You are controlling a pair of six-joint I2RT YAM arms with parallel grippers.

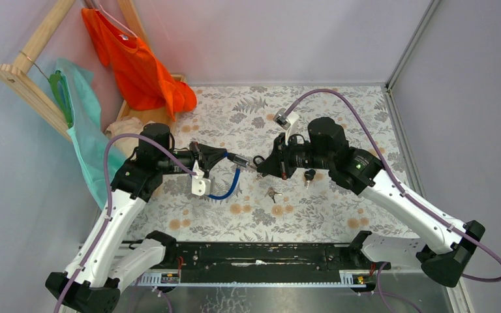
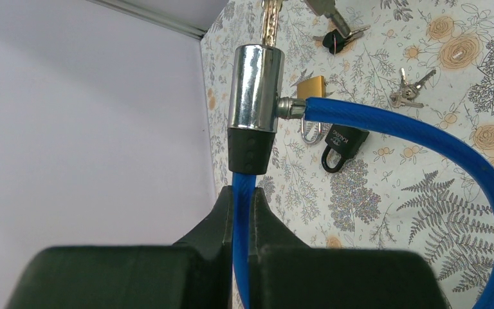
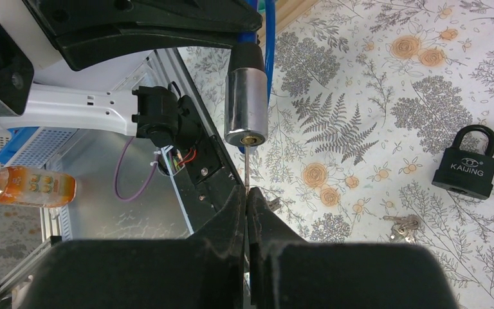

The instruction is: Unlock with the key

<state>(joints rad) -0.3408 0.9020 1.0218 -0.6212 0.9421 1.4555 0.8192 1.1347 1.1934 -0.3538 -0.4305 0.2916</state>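
The key (image 3: 245, 168) stood edge-on, its blade tip at the keyhole of the chrome lock cylinder (image 3: 246, 96). Its head was hidden inside your right gripper (image 3: 246, 203), whose fingers were pinched tight on it. Your left gripper (image 2: 243, 203) was clamped on the blue cable (image 2: 424, 138) just below the cylinder, over the floral table (image 3: 373, 96). A black padlock (image 3: 467, 164) lay well apart.

Left arm (image 1: 114, 222) and right arm (image 1: 404, 195): white links, black joints, purple cables (image 1: 329, 90); left end effector (image 1: 226, 157) and right end effector (image 1: 261, 165) black.
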